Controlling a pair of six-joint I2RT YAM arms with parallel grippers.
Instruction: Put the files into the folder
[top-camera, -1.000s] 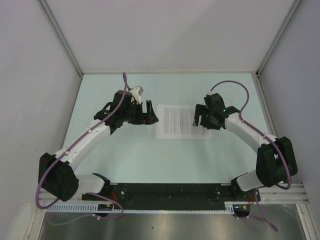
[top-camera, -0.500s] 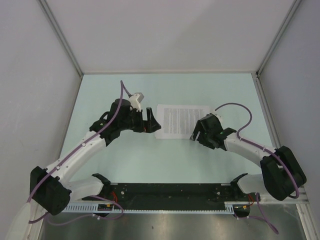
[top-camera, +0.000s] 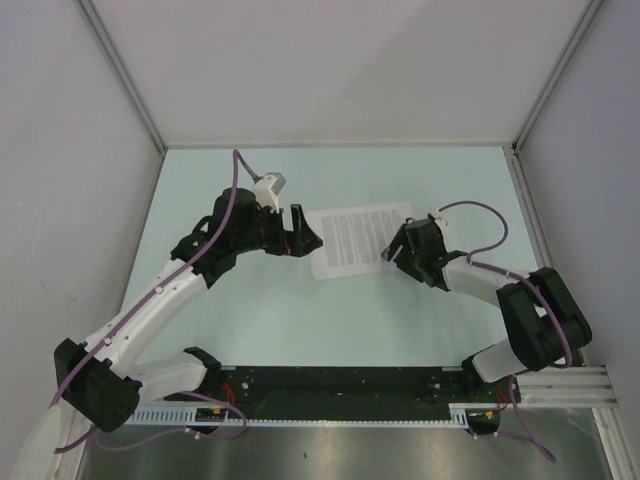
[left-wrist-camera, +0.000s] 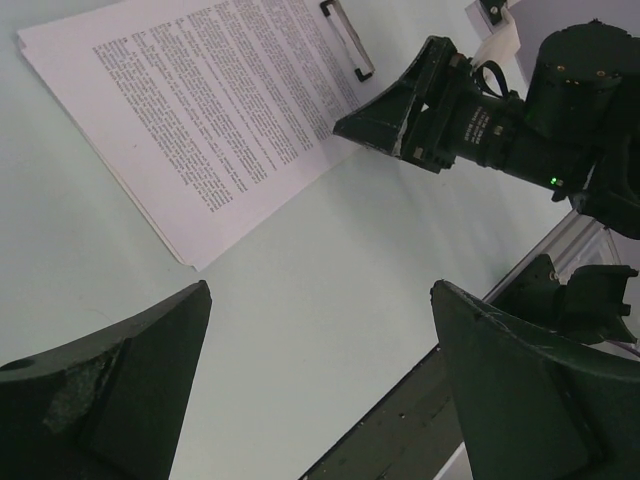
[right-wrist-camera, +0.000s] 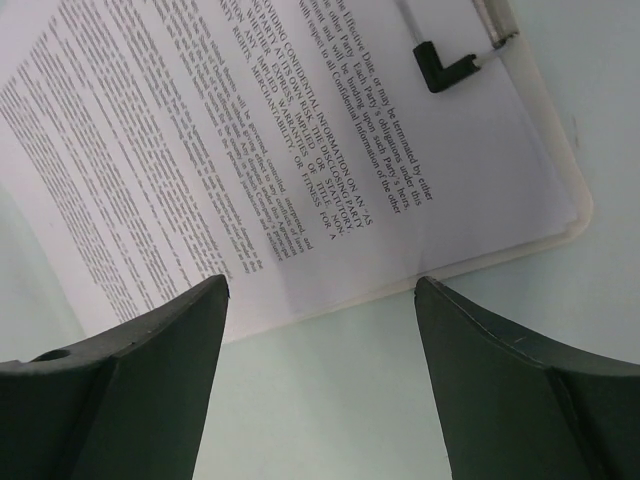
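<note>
**Supervisor:** How far along are we?

**Operator:** Nearly done, I'd say. The files lie as one printed stack on the folder. It sits mid-table between the two arms, a little askew to the table's edges. On my right wrist view the folder's pale rim and rounded corner show just beyond the paper.

**Supervisor:** Are they clipped in?

**Operator:** The dark clip sits over the top sheet at one short edge, with its wire arm running along the blank margin beside the print. I judge that it presses on the paper. Whether it pins every sheet, I cannot tell.

**Supervisor:** Are both sheets there?

**Operator:** On the left wrist view I see stepped edges at the stack's near corner, so there is more than one layer. I can't sort paper from board there.

**Supervisor:** And the grippers?

**Operator:** The left gripper hangs just beside the stack's left edge. Its jaws are spread wide with nothing between them. The right gripper is low at the stack's right side, also released and carrying nothing. I can't tell whether either one touches the paper.

**Supervisor:** What's left to do?

**Operator:** Little, in my judgement. I'd check that the sheets sit square under the clip, then draw both arms clear without dragging the stack.
</note>
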